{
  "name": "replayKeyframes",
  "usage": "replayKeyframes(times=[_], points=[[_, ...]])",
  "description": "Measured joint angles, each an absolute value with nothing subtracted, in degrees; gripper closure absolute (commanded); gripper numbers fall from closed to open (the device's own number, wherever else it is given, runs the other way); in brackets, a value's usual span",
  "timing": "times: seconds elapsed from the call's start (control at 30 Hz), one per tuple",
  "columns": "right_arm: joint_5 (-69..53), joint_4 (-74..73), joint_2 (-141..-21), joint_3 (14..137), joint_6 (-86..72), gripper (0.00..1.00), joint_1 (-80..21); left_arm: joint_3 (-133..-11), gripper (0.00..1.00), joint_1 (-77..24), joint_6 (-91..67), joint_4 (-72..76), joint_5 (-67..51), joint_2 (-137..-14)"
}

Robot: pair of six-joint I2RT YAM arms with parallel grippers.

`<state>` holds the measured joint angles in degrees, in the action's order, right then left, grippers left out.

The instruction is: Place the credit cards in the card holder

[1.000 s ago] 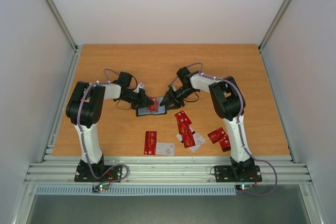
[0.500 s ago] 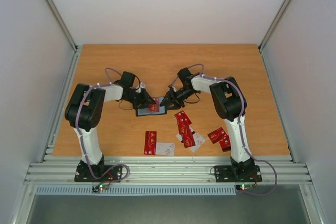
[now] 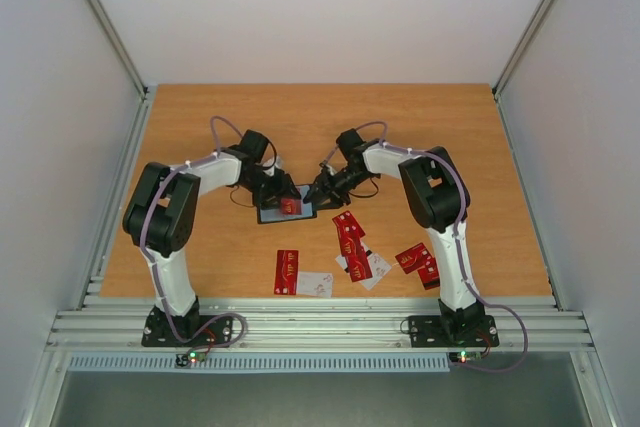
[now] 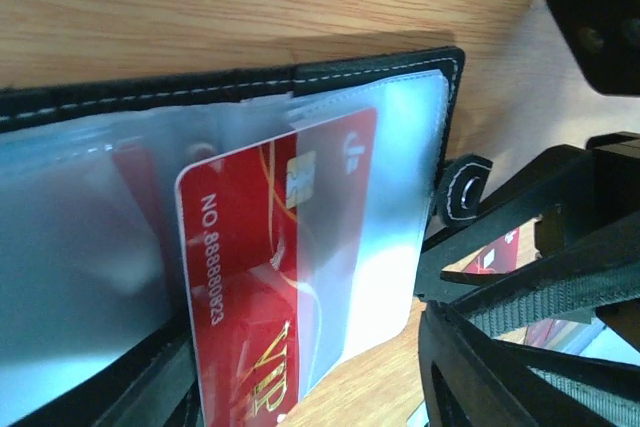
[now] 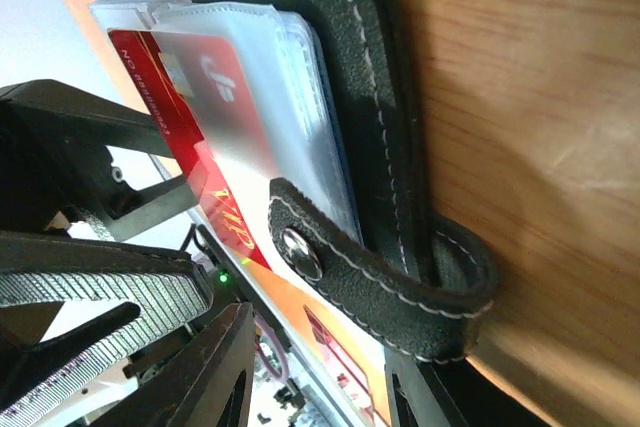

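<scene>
Between my right gripper's [image 3: 314, 192] fingers [image 5: 215, 377] – spread, pinching nothing – lies the snap tab [image 5: 340, 277] of the card holder [image 4: 150, 97], curling off the holder's edge. My left gripper [image 3: 281, 190] hangs over the holder's eleven o'clock corner in the overhead view. I cannot tell whether its fingers are pressed on anything.

The holder lies open on the table [image 3: 200, 127] between the two grippers. A red card [image 4: 250, 247] lettered VIP sits about half under a clear sleeve [image 4: 400, 147]. In the left wrist view its bare half faces nine o'clock and its covered half faces three o'clock.

I judge the step in hand to be seating this card. To do it well I would steady the holder with the right gripper and slide the card flat toward three o'clock – square to the sleeve mouth and gently, so the film does not buckle or the holder skid.

Loose credit cards [image 3: 352, 239] wait near the holder at four and six o'clock in the overhead view.
</scene>
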<state>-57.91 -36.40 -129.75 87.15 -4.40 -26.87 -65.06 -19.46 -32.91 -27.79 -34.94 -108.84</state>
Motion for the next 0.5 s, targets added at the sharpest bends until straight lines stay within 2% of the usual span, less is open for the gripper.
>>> replayKeyframes(times=[0.1,0.2,0.33,0.5], points=[[-57.2,-36.5,-129.4,87.2,-4.3,0.63,-27.2,-66.9,0.34,-19.7,-31.0,-31.6,-33.3,-108.8],[-55.9,-36.6,-128.8,87.1,-4.0,0.63,-27.5,-68.5,0.31,-19.9,-29.3,-34.7,-32.0,-108.8],[-54.4,-37.4,-128.1,87.0,-3.5,0.63,-27.6,-69.2,0.32,-20.0,-28.0,-37.4,-30.2,-108.2],[-52.8,-39.7,-127.4,87.0,-2.4,0.63,-27.6,-69.6,0.39,-20.0,-27.3,-39.6,-28.5,-108.0]])
